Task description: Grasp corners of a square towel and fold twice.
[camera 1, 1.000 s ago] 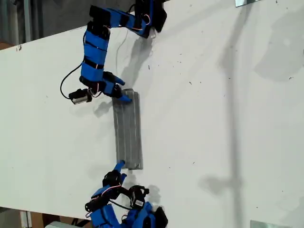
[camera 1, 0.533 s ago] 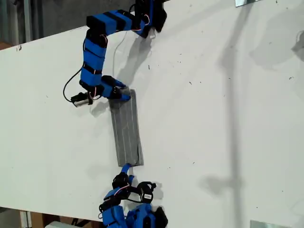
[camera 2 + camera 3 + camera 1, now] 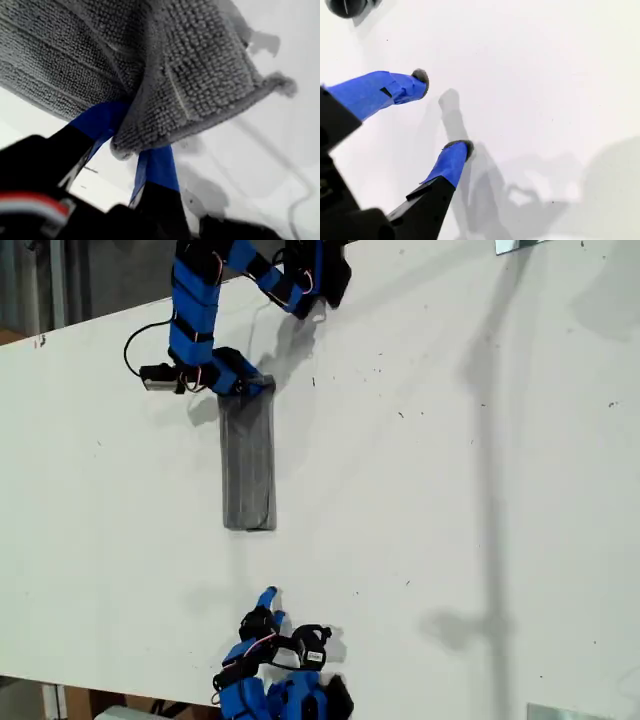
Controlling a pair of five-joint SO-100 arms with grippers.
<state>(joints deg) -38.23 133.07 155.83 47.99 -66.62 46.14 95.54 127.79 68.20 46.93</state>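
**Towel dragged up the table, one gripper lets go**

My first gripper [image 3: 252,388] has pulled the folded towel [image 3: 248,462] toward the exterior view's top, still clamping its end. My second gripper [image 3: 268,597], which was at the towel's lower end a second ago, now sits apart from it, jaws spread over bare table [image 3: 450,490].

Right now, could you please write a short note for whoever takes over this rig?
My first hand: shut on the towel, pinching its end nearest the exterior view's top.
My second hand: open, empty, over bare table near the exterior view's bottom, apart from the towel.
Towel: a narrow folded strip, one end lifted in my first hand, the rest lying on the table.
Done: it looks folded into a strip.
Left: probably the second fold, bringing the strip's ends together, then letting go.
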